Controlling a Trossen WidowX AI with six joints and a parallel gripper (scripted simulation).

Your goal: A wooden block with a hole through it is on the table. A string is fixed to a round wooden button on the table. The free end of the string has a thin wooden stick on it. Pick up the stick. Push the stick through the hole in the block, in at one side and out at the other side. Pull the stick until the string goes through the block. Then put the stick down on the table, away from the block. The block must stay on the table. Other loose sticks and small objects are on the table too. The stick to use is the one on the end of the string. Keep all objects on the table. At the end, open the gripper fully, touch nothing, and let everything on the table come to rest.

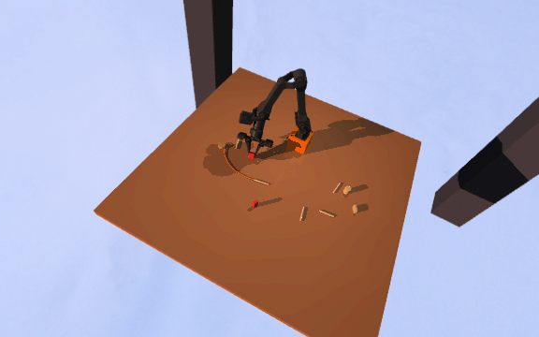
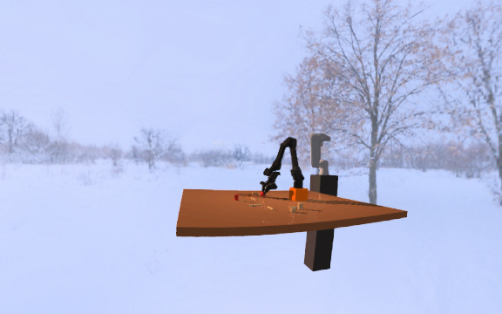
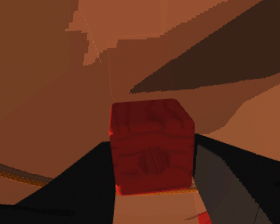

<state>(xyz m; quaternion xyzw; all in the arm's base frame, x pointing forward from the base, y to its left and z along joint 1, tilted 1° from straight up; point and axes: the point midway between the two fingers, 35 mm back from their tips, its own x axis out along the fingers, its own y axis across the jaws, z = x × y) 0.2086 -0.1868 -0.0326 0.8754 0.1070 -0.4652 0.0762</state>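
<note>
In the top view, our claw (image 1: pixel 252 153) (image 2: pixel 262 193) (image 3: pixel 149 148), partly open, gripped the red block (image 1: pixel 251 155) (image 2: pixel 262 194) (image 3: pixel 152 147); the string (image 1: pixel 235 169) curved left of it. In the exterior view, we barely made out the block. In the wrist view, it hid whatever lay behind.

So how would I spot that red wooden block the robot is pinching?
On the brown table, find the orange box under the black arm, then follow the arm to its gripper. The red wooden block with a round hole is between its fingers; the other red piece stands away from the gripper.
</note>
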